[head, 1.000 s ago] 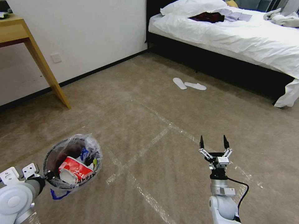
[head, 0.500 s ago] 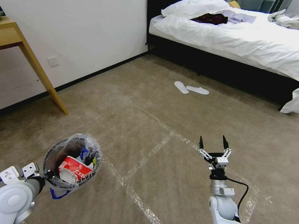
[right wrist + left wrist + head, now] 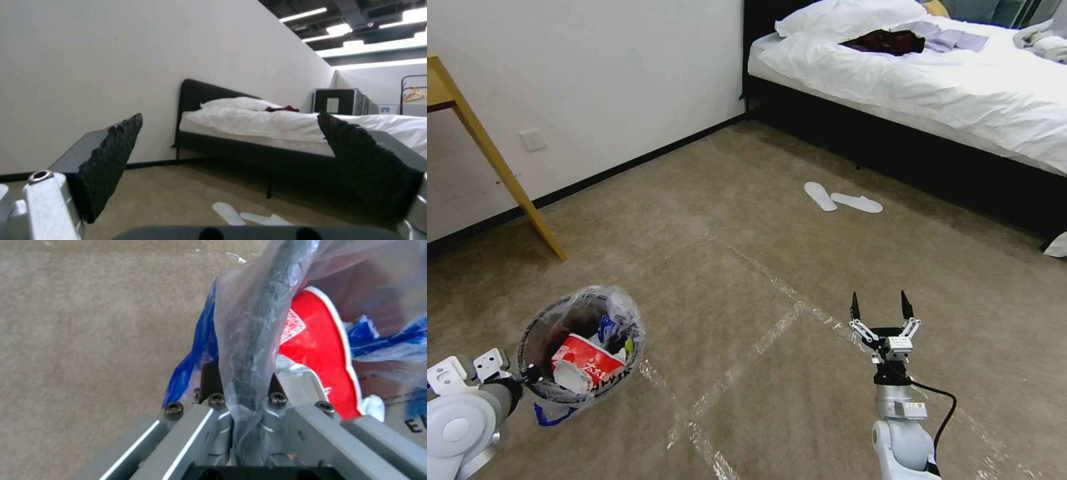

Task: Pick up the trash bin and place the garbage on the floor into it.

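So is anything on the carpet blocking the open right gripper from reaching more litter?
Nothing visible blocks it. The right gripper hangs open over bare carpet; no loose litter shows, just slippers near the bed. The left gripper grips the trash bin.

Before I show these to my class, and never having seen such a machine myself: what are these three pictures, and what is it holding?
It is a wheeled robot with two arms. The wide picture comes from a camera on its head, looking down at the carpet floor. The other two come from cameras on its wrists. The left hand is shut on the rim of the trash bin, a small bin lined with a clear plastic bag; a red-and-white paper carton lies inside. The right hand is open and holds nothing, raised over the floor. Beyond it, two white slippers lie on the carpet near a bed.
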